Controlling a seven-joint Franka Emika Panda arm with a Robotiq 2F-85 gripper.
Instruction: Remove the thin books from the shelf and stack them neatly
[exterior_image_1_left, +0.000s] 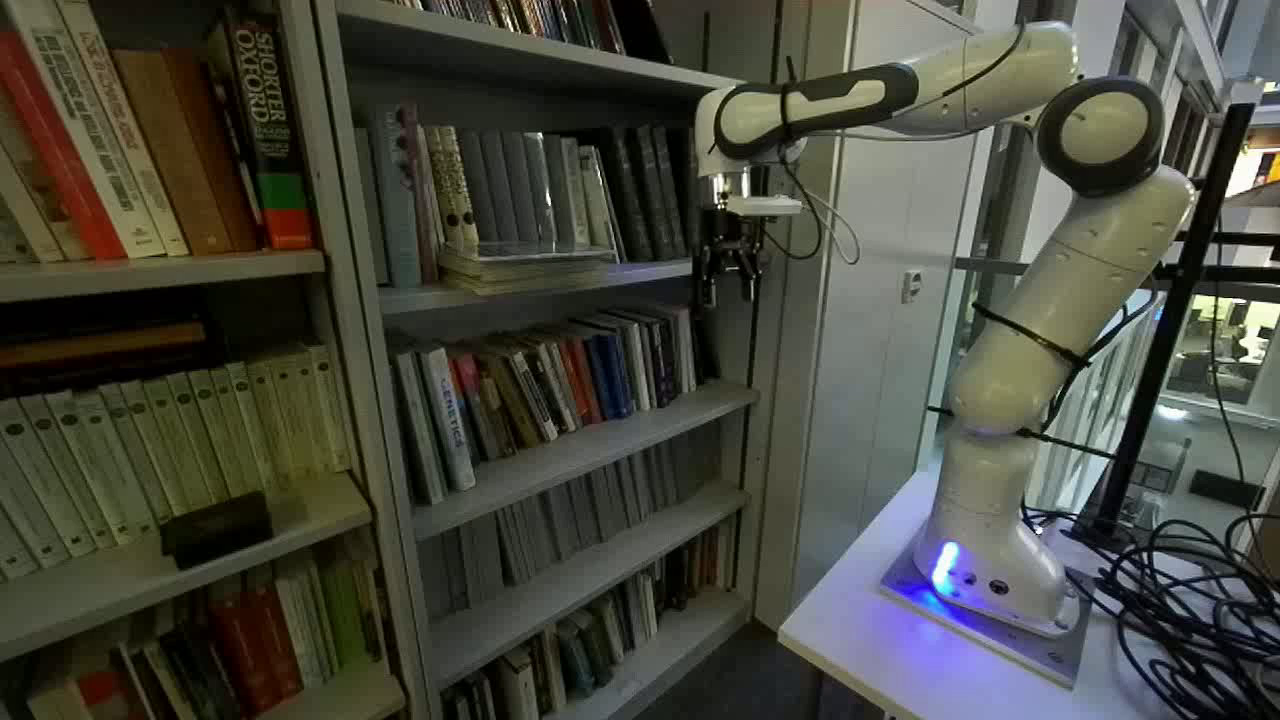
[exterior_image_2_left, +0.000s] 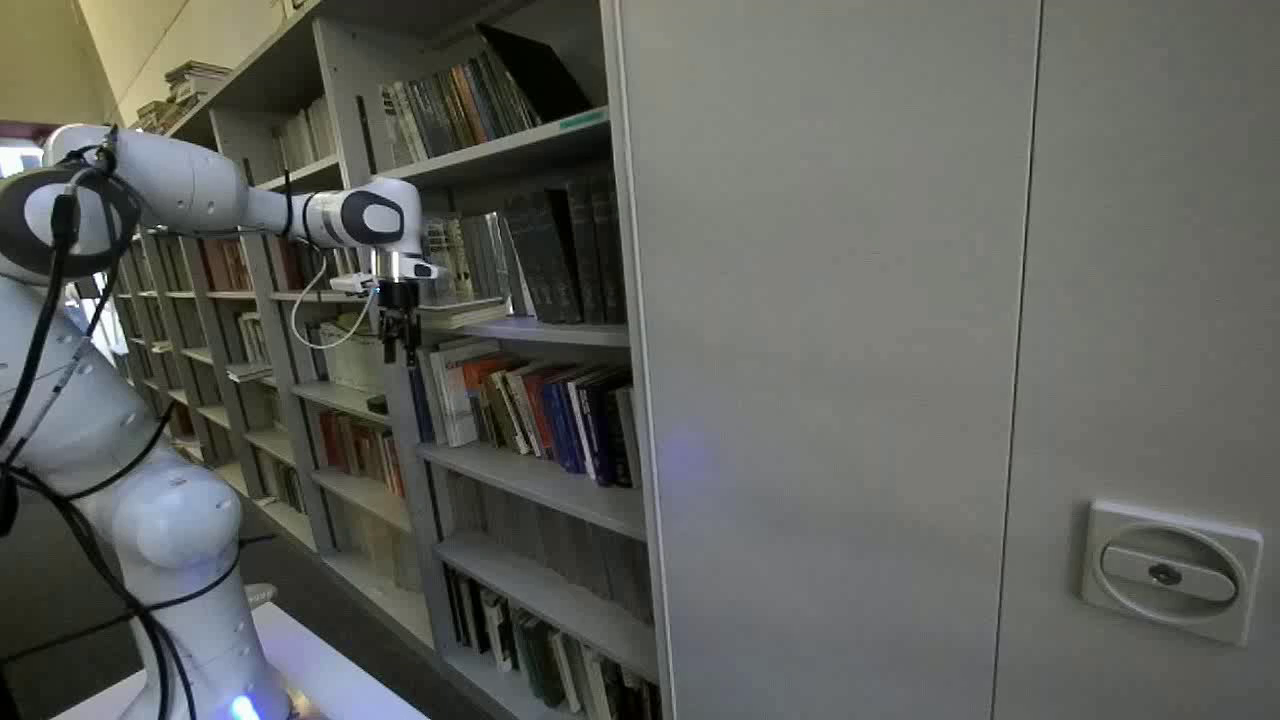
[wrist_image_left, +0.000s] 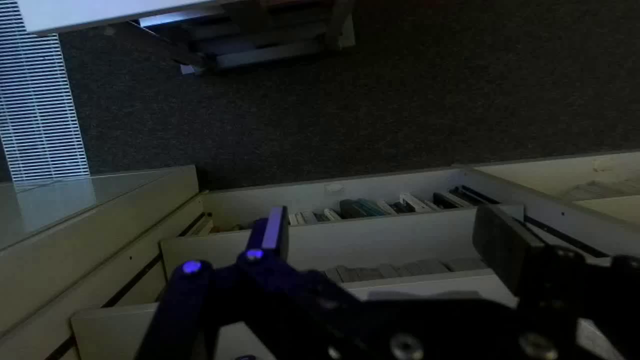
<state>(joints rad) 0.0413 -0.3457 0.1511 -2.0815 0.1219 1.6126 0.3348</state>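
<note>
The gripper hangs, jaws apart; near it, slim pale-grey books stand on a grey shelf; dark carpet below.

In an exterior view, one robot arm is standing on one surface at four o'clock, carrying one hand; two fingers are showing in the wrist view. To the arm's nine o'clock side, five shelves are spanning the nearest bookcase bay. At ten o'clock, one stack of thin books is lying too finely layered for counting. At eight o'clock, one dark object is resting.
</note>
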